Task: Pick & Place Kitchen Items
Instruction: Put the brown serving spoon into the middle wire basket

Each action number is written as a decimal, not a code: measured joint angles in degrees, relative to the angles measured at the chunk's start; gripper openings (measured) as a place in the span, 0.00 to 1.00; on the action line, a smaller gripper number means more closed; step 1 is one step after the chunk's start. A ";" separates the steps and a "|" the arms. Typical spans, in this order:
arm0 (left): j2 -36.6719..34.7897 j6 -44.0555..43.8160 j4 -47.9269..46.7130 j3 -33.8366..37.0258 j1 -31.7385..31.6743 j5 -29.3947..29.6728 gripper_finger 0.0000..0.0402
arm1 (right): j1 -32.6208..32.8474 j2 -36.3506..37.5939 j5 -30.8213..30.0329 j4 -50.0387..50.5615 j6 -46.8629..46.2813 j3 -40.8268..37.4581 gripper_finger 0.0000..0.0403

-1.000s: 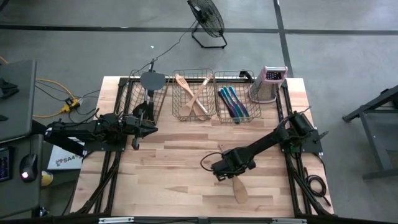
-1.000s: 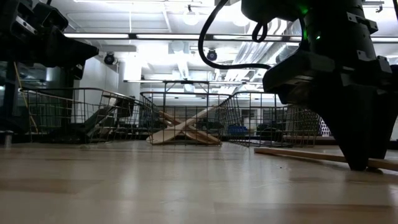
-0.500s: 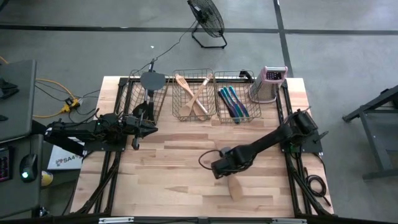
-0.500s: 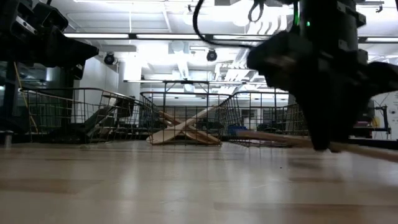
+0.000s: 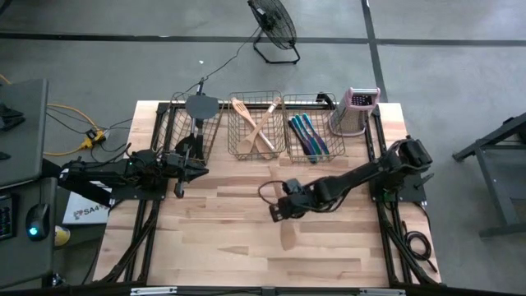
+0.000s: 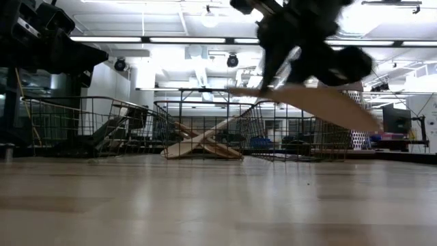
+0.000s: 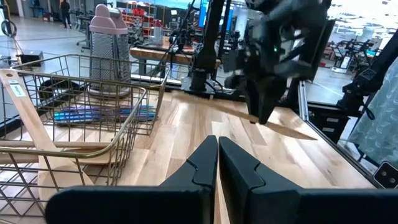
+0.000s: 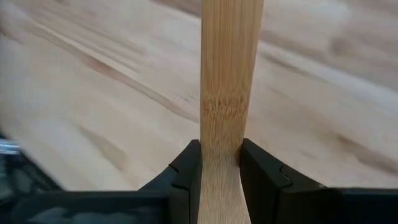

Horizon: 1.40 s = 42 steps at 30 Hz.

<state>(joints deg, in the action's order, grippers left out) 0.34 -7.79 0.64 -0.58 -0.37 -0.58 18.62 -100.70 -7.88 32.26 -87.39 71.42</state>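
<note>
The right gripper [image 8: 219, 171] pinches a wooden spatula [image 6: 307, 102] up off the counter [image 5: 246, 247]. The left gripper [image 7: 217, 158] is pressed together beside the wire baskets [image 5: 256, 131].

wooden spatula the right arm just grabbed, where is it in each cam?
High: wooden spatula shows as a pale blur under the right gripper, mid-table.
Low: lifted clear of the table, blade tilted down to the right.
Left wrist: slanting across, beyond the shut left gripper, spatula at.
Right wrist: centre, handle clamped between the fingers.
Shared landmark: box grater.
</note>
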 joint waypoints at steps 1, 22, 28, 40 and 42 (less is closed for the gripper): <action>0.02 0.00 0.02 0.00 -0.01 0.00 0.04 | -0.46 0.43 -0.64 -1.50 1.22 0.00 0.19; 0.00 0.00 0.00 0.00 -0.01 0.00 0.04 | -16.73 5.63 -8.74 -18.29 42.69 9.70 0.19; 0.01 0.01 0.01 0.00 -0.02 0.00 0.04 | -22.59 5.63 -7.78 -20.33 51.21 9.68 0.19; 0.02 0.00 0.01 0.00 -0.02 0.00 0.04 | -32.30 5.61 0.95 -19.10 66.03 9.68 0.19; 0.00 0.01 0.01 0.00 -0.01 0.00 0.04 | -33.97 5.60 0.90 -19.80 66.32 9.68 0.19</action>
<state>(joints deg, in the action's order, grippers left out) 0.35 -7.78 0.65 -0.58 -0.38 -0.58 -15.35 -95.10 -6.99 12.46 -21.07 81.10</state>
